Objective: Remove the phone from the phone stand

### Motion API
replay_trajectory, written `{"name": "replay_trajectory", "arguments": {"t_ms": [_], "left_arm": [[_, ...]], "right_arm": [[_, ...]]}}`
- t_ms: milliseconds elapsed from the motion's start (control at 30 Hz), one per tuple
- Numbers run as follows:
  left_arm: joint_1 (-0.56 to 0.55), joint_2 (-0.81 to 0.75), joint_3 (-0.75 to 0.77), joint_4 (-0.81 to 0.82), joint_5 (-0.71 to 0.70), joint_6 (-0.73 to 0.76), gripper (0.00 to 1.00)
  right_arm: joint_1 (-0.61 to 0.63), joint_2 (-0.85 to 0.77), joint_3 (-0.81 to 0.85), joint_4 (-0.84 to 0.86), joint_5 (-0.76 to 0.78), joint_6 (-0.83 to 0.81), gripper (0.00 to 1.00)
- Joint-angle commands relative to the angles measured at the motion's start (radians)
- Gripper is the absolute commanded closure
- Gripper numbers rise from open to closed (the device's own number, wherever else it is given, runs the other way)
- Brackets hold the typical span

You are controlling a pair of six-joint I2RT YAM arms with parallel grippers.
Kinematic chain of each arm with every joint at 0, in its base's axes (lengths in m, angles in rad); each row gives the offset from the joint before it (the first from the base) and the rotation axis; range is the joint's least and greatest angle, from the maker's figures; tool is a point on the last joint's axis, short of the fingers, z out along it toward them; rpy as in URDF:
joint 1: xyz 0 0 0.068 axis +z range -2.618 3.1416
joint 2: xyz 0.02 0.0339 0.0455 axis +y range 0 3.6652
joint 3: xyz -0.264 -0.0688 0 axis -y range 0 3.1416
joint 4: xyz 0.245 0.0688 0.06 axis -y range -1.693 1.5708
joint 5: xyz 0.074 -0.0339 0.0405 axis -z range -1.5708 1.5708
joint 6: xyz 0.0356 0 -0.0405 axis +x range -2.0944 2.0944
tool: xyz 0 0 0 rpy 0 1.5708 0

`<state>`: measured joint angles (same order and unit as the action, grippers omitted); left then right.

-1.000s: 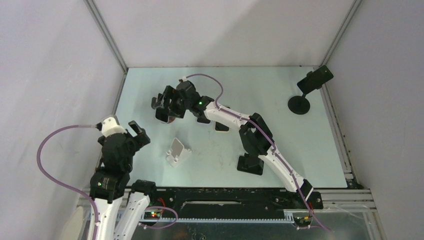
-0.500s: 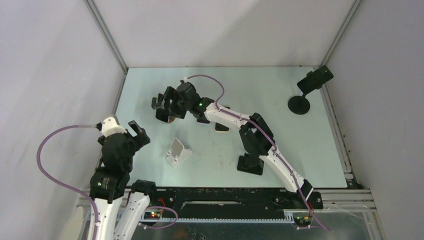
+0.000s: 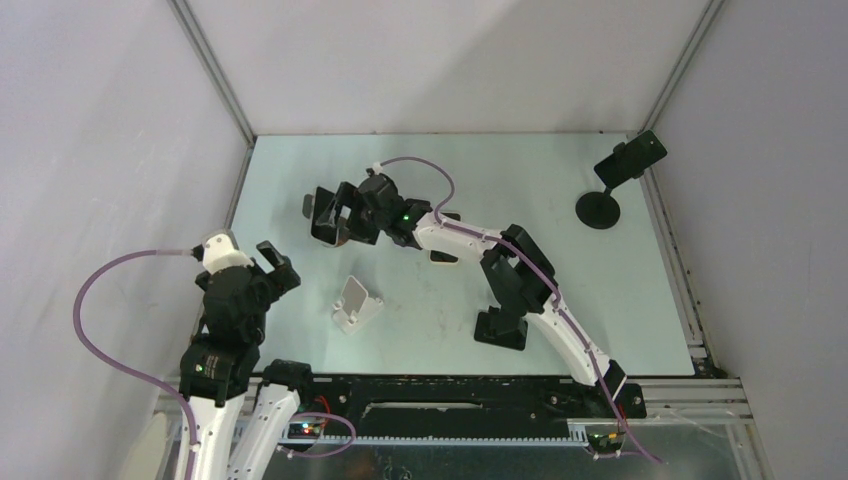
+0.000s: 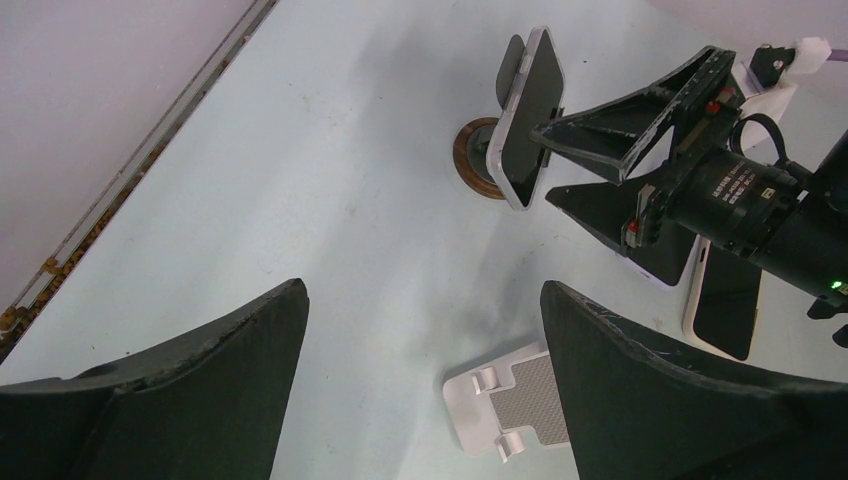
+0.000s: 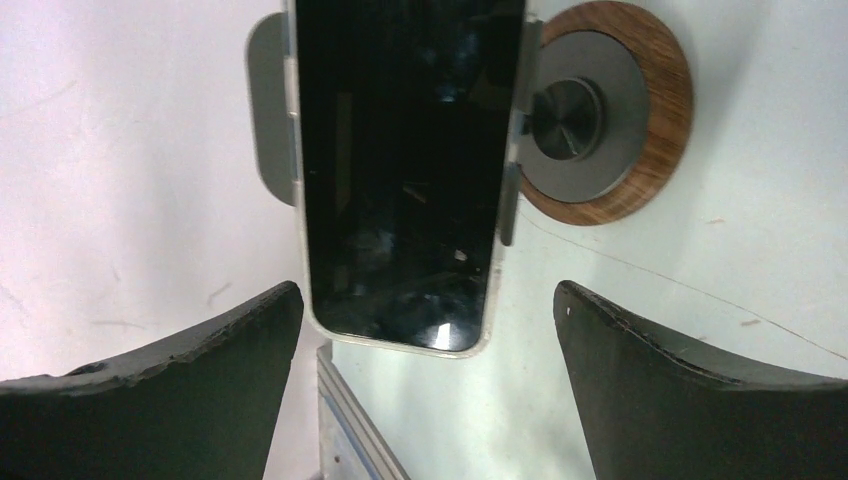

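On the pale table point(image 3: 620, 290), at ten o'clock, the right gripper point(image 5: 425, 300) hovers close to the phone stand point(image 5: 640, 130), fingers spread wide; the left gripper point(image 4: 420, 290), also spread, sits at nine. The phone point(image 5: 400, 170), glossy black in a clear case, rests in the stand's grey cradle

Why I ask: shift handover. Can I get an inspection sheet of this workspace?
Surface: pale green table, no spills seen.
Job's things: phone clamped in the wood-based phone stand, not yet removed.
Clutter: empty white stand; black stand; black mount holding another phone; flat phone by the right arm.
Grippers: right gripper open, fingers flanking the phone's near end, not closed on it; left gripper open, empty.
Cables: left cable and right cable loop above the table.
Surroundings: grey walls; metal rails also seen.
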<state>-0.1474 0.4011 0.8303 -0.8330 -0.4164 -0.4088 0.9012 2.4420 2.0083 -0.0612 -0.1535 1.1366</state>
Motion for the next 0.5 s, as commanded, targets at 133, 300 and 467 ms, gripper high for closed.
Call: {"name": "replay_trajectory", "arguments": {"t_ms": [133, 300, 467], "left_arm": [[0.006, -0.005, -0.013, 0.034, -0.015, 0.018, 0.07], [0.006, -0.004, -0.013, 0.034, -0.015, 0.018, 0.07], [0.006, -0.004, -0.013, 0.034, -0.015, 0.019, 0.07]], "right_arm": [[0.005, -0.04, 0.014, 0.181, -0.047, 0.06, 0.01], [0.006, -0.019, 0.036, 0.17, -0.055, 0.076, 0.01], [0.005, -0.022, 0.033, 0.131, -0.037, 0.061, 0.01]]}}
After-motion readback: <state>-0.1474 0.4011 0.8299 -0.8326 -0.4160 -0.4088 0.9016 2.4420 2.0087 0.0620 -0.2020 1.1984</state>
